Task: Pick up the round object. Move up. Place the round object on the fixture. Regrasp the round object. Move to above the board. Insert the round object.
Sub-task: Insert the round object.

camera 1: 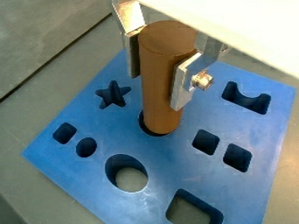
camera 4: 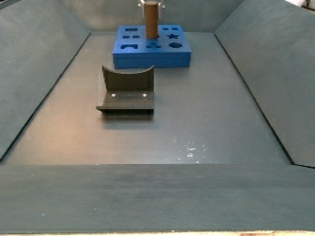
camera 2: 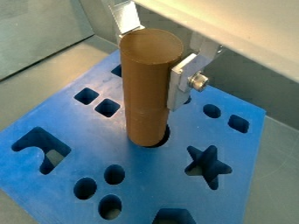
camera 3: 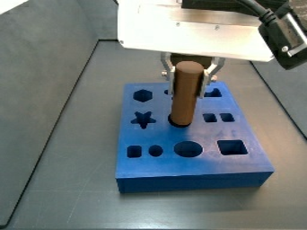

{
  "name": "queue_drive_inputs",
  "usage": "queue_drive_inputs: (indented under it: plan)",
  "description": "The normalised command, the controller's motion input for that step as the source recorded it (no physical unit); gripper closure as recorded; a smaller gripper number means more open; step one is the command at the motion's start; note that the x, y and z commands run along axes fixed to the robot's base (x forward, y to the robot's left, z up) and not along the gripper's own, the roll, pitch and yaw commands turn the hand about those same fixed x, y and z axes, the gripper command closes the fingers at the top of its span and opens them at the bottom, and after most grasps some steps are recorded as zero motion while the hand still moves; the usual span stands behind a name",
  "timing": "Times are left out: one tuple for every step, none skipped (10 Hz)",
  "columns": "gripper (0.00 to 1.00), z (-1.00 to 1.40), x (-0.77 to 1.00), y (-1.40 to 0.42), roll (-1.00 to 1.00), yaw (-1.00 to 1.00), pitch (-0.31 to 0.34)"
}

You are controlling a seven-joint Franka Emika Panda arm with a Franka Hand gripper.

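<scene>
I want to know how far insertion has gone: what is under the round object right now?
The round object, upright in the gripper, has its lower end just above a round hole of the board. The peg covers part of the hole, but not its own tip.

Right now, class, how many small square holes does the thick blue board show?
3 holes, two of them side by side near the orange-brown wooden peg that the claw holds upright at the board's middle.
</scene>
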Motion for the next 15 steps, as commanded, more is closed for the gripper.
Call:
queue_drive_inputs:
  plan:
    - [1.00,-0.81,0.05,-0.13,0.49,0.01,-0.120]
    - [1.00,-0.86,0.10,-0.12,0.46,0.01,-0.060]
    - [1.00,-0.66,0.00,-0.15,0.39,0.00,-0.160]
    - [1.00,0.00,-0.03,0.00,-0.07,0.00,-0.069]
    - [1.00,-0.02,-0.02,0.00,0.03,0.00,0.000]
    - [1.00,-0.07,-0.62,0.00,0.00,-0.11,-0.060]
    - [1.00,-0.01,-0.66,0.00,0.00,-0.18,-0.083]
    - [1.00,-0.05,0.00,0.00,0.00,0.00,0.000]
    - [1.00,-0.98,0.14,-0.22,0.33,0.00,-0.123]
    - [1.00,-1.00,0.13,-0.26,0.27,0.00,-0.106]
    - [1.00,-1.00,0.16,-0.29,0.18,0.00,-0.054]
    - [1.00,-1.00,0.17,-0.28,0.19,0.00,-0.051]
    - [1.00,-1.00,0.18,-0.21,0.23,0.00,-0.051]
    - [1.00,-1.00,0.19,-0.17,0.24,0.00,-0.051]
    - [1.00,-1.00,0.23,0.00,0.17,0.03,-0.034]
